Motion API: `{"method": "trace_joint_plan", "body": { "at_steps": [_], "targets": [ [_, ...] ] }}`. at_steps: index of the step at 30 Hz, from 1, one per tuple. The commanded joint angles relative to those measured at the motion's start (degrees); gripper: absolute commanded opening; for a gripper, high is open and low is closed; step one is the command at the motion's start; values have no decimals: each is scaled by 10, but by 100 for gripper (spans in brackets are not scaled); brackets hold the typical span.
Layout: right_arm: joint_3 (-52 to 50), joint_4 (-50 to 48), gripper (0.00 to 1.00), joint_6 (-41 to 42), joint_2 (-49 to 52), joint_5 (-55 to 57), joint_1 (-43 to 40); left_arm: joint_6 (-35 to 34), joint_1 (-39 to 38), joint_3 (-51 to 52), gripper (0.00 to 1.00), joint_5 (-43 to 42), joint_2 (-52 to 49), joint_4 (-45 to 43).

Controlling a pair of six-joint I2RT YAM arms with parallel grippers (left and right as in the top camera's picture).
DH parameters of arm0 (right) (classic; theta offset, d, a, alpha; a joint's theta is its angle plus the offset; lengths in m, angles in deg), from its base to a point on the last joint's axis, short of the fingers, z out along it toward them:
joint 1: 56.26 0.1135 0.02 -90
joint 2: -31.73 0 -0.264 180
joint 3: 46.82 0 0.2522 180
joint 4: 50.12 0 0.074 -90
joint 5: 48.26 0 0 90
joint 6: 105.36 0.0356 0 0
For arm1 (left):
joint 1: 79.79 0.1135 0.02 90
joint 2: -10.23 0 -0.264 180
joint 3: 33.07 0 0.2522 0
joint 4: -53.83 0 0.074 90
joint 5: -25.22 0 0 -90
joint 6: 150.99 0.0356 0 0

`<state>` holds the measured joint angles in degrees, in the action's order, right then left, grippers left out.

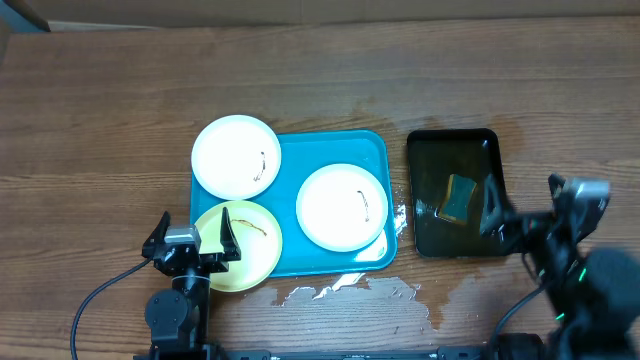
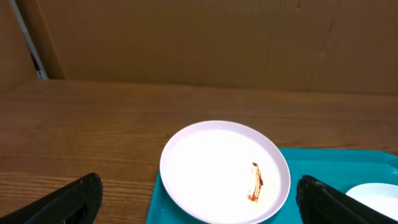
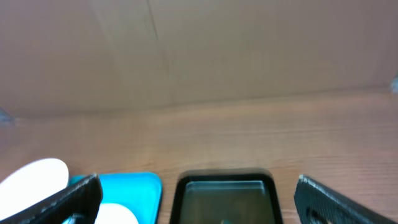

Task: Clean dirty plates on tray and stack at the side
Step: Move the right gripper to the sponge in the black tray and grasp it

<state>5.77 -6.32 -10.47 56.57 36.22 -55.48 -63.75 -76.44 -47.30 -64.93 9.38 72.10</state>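
Counting from overhead, we find three plates: two white and one pale yellow. One white plate (image 1: 236, 156) sits at the far left corner of the single blue tray (image 1: 330, 146), overhanging its rim onto the worktop (image 1: 100, 120). The other white plate (image 1: 342, 206) lies wholly inside the tray, to the right. The yellow plate (image 1: 252, 256) overhangs the near left corner. Each carries a thin dark smear. Right of the tray and apart from it, one black tray (image 1: 425, 240) holds one sponge (image 1: 460, 196). Water (image 1: 345, 290) is spilled on the worktop along the tray's near edge. Both our tools are released: the left tool (image 1: 193, 238) is spread at the yellow plate's left edge, and the right tool (image 3: 199, 190) gapes near the black tray.
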Motion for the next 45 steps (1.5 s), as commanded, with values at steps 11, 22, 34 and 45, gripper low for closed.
{"method": "trace_joint_plan", "body": {
  "at_steps": [11,22,34,45],
  "targets": [
    [532,453,100,13,508,-136,-2,11,-4,2,100,2,6,0],
    [477,481,73,142,668,-33,10,11,-4,2,100,2,6,0],
    [256,235,78,209,672,36,29,11,-4,2,100,2,6,0],
    [131,19,68,206,678,74,29,11,-4,2,100,2,6,0]
  ]
}}
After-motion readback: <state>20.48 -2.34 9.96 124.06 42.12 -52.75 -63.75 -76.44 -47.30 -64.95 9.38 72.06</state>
